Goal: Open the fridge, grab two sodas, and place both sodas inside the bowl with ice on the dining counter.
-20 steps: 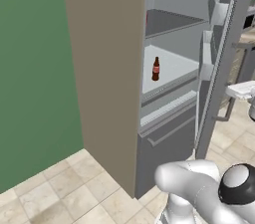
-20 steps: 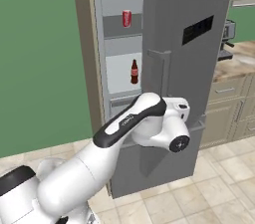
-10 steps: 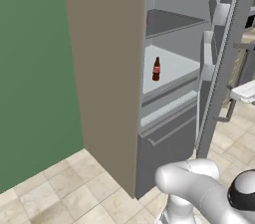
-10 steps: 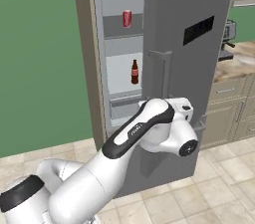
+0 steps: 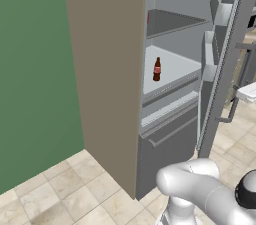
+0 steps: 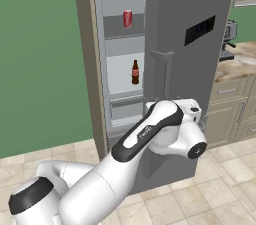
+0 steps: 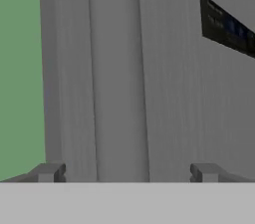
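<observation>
My claw (image 7: pixel 125 173) is spread wide open, holding nothing, pointed at the fridge (image 6: pixel 185 69) door's outer face. Door's ajar. Inside, the can (image 6: pixel 128 18) sits on the upper shelf, and the bottle (image 6: pixel 135 72) stands upright on the shelf below.

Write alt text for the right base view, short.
A grey fridge stands with its door partly open, showing a red soda can on an upper shelf and a dark cola bottle on the shelf below. The robot's white arm reaches up in front of the door, with green wall to the left and cream cabinets to the right.
</observation>
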Tool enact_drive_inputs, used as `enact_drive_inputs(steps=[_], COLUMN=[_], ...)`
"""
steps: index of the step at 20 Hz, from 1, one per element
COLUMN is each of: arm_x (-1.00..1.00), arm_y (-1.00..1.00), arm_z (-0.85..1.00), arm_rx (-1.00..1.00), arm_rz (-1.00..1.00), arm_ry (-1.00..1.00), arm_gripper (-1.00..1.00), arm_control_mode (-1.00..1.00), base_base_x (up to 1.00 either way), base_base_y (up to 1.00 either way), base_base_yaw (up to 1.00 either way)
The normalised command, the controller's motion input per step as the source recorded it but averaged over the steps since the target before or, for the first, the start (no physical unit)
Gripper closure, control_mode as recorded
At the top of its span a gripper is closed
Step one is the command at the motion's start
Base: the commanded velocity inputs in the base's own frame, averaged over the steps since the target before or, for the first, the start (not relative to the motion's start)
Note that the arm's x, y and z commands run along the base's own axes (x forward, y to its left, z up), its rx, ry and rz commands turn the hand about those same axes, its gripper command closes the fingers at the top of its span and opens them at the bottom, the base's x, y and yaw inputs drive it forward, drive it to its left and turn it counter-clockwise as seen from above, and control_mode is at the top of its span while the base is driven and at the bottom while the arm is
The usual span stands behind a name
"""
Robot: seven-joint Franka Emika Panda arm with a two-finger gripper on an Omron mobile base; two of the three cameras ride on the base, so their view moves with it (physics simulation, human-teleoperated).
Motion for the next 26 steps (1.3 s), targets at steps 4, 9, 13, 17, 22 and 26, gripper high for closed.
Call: enact_drive_inputs(steps=[4,9,13,17,22,26], arm_x=[0.19,-0.19,-0.51,-0.45,-0.34,-0.12], arm_y=[-0.19,-0.23,0.18,0.50,0.57,0.90], arm_z=[-0.07,0.00,0.04,0.14,0.32,0.39], arm_rx=[0.00,0.00,-0.06,-0.10,-0.11,-0.17], arm_rz=[0.00,0.00,-0.01,-0.01,-0.01,-0.06], arm_ry=[0.10,-0.01,-0.11,-0.17,-0.17,-0.16], arm_gripper=[-1.00,-1.00,-1.00,-1.00,-1.00,-1.00], arm_control_mode=[-1.00,-1.00,-1.00,-1.00,-1.00,-1.00], base_base_x=[0.00,0.00,0.00,0.00,0.00,0.00], base_base_y=[0.00,0.00,0.00,0.00,0.00,0.00], base_base_yaw=[0.00,0.00,0.00,0.00,0.00,0.00])
